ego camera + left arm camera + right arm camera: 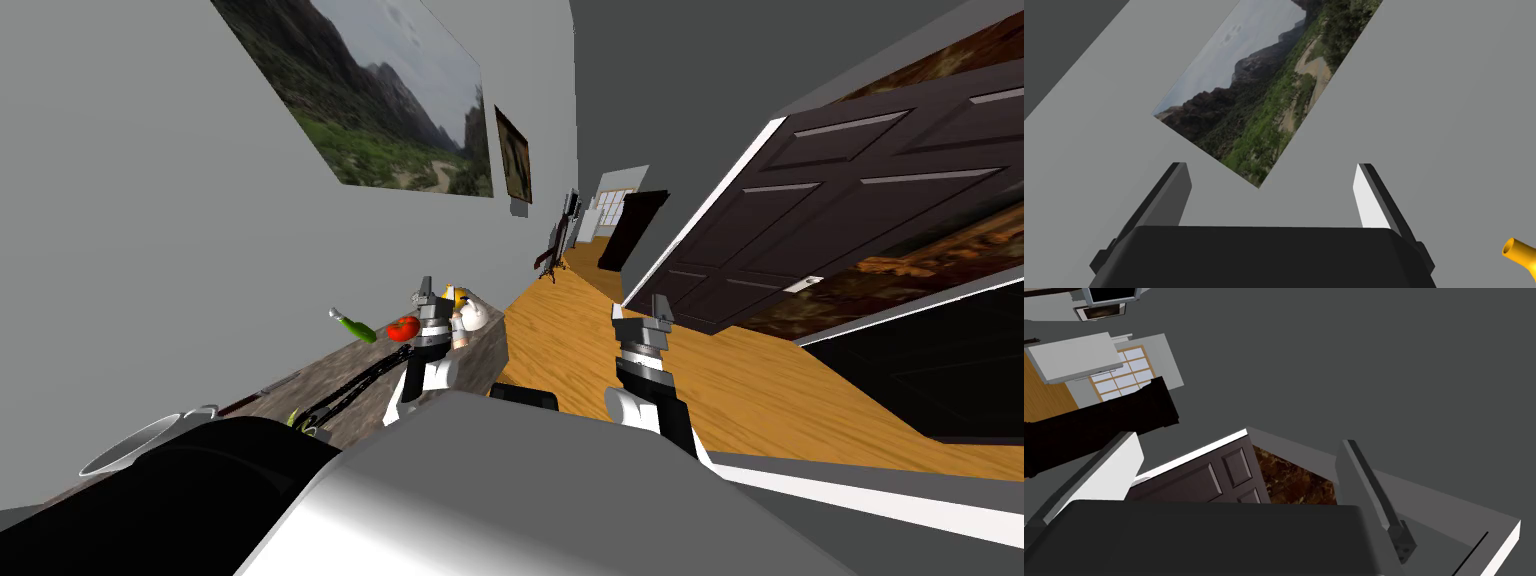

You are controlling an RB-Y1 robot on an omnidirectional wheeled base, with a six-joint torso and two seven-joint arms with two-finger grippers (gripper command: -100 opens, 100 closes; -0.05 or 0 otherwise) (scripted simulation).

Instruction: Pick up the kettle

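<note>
Plainly off-axis: the kettle sits beside the left gripper, not in front of it

Head view. The kettle (pixel 478 316), white and round-bodied with a yellow part at its top, stands near the far end of the counter (pixel 330 378) that runs along the wall on my left. The left gripper (pixel 425 293) is held above the counter just beside the kettle, on the wall side. Its fingers point up and away, not down at the kettle. A tomato (pixel 403 327) and a green bottle-shaped thing (pixel 352 325) lie on the counter on the gripper's other side. The right gripper (pixel 640 310) hangs over the wood floor (pixel 760 390), well apart from the counter, so I judge the left arm to be the one for this grasp.

Left wrist view. The left gripper's (pixel 1271 167) fingers stand spread with nothing between them. They aim at bare grey wall and a landscape picture (pixel 1264 100). A yellow spout (pixel 1519 254), which I take to be the kettle's, pokes in beside the gripper's dark body, outside the bright finger (pixel 1369 200) and back from the tips. So the kettle lies off to that finger's side and behind the fingertips. I expect the hand must swing toward it and tip down before anything can close. How the handle runs I cannot tell.

Right wrist view. The right gripper's (pixel 1240 440) fingers are wide apart and empty.
</note>
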